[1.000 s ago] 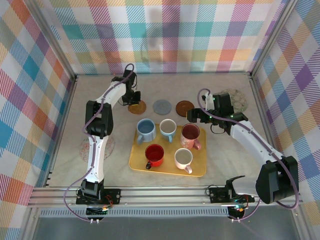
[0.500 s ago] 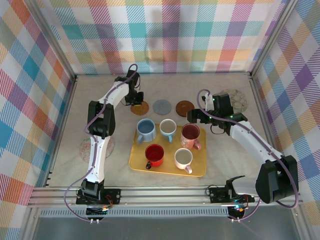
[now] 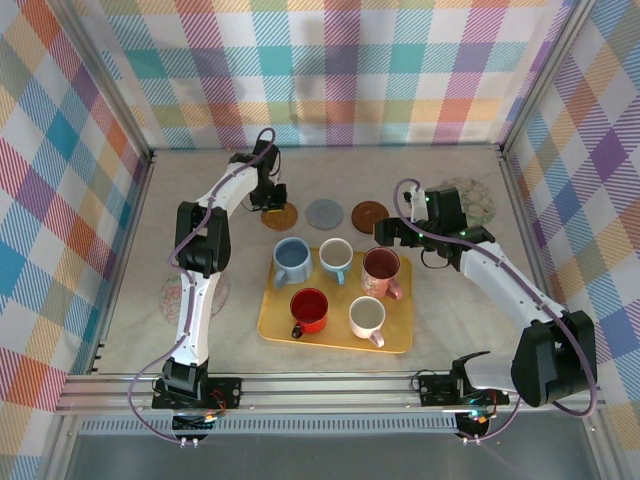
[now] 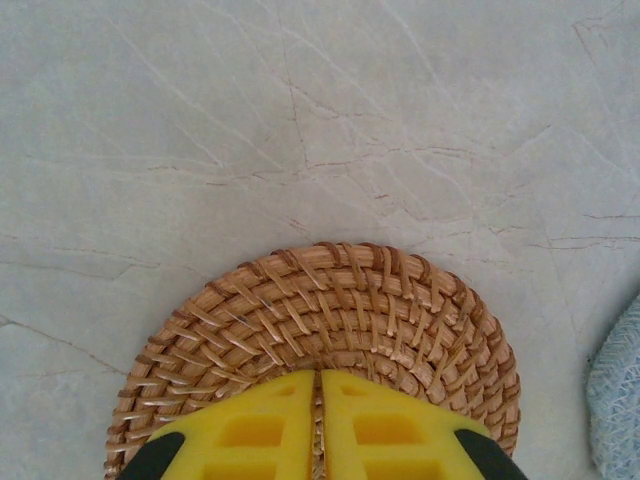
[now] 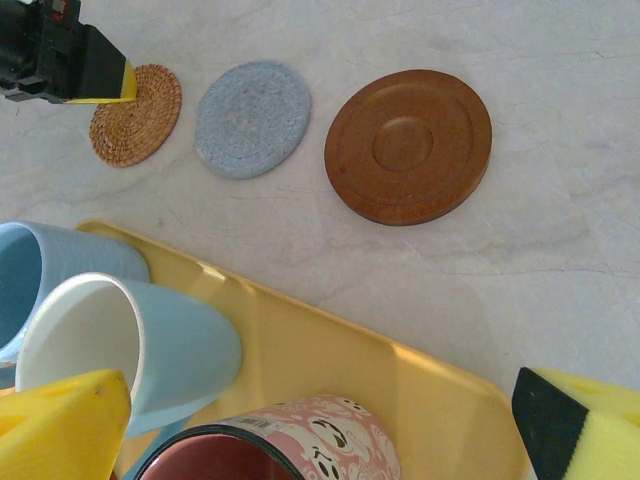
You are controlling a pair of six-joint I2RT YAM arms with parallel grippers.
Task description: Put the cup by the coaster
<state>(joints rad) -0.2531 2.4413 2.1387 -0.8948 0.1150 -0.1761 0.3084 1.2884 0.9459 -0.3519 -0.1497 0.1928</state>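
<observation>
Pink cup (image 3: 382, 268) stood at the back right corner of the yellow tray (image 3: 337, 332), just beneath the right pincer (image 3: 386, 234), whose jaws gaped wide. A pale blue cup (image 3: 336, 256) stood close beside it among three more. Beyond the tray lay a wicker coaster (image 4: 330, 310), a grey coaster (image 3: 324, 213) and a wooden coaster (image 3: 370, 214). The left pincer (image 4: 320, 430), all but closed, was poised over the wicker coaster.
</observation>
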